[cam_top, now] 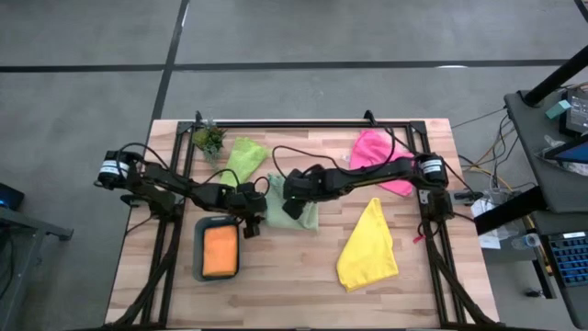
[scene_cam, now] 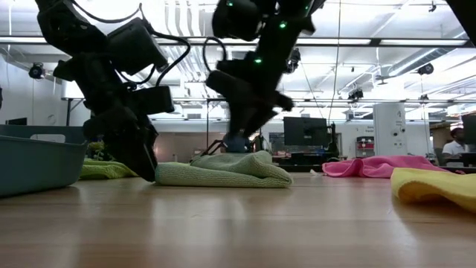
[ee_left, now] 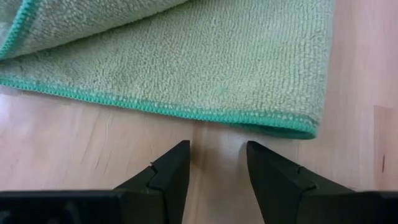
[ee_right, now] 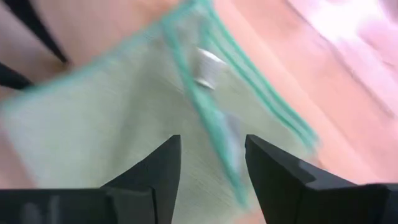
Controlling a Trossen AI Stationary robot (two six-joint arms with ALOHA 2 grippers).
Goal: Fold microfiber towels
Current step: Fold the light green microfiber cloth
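Note:
The pale sage green towel [cam_top: 303, 210] lies folded in several layers on the table's middle, its teal-stitched edges [ee_left: 186, 112] stacked. My left gripper [ee_left: 217, 149] stands open low over bare wood just off the towel's left edge [scene_cam: 160, 175], with nothing between its fingers. My right gripper [ee_right: 211, 143] hangs open above the folded towel [scene_cam: 223, 167], also with nothing between its fingers. The orange towel [cam_top: 220, 250] lies folded in the teal tray [cam_top: 197, 248]. The lime green towel [cam_top: 243, 158], the pink towel [cam_top: 381, 156] and the yellow towel [cam_top: 367, 246] lie loose on the table.
A small potted plant [cam_top: 209, 138] stands at the far left beside the lime green towel. The tray sits near the front left, close to my left arm. Bare wood shows along the near edge between the tray and the yellow towel.

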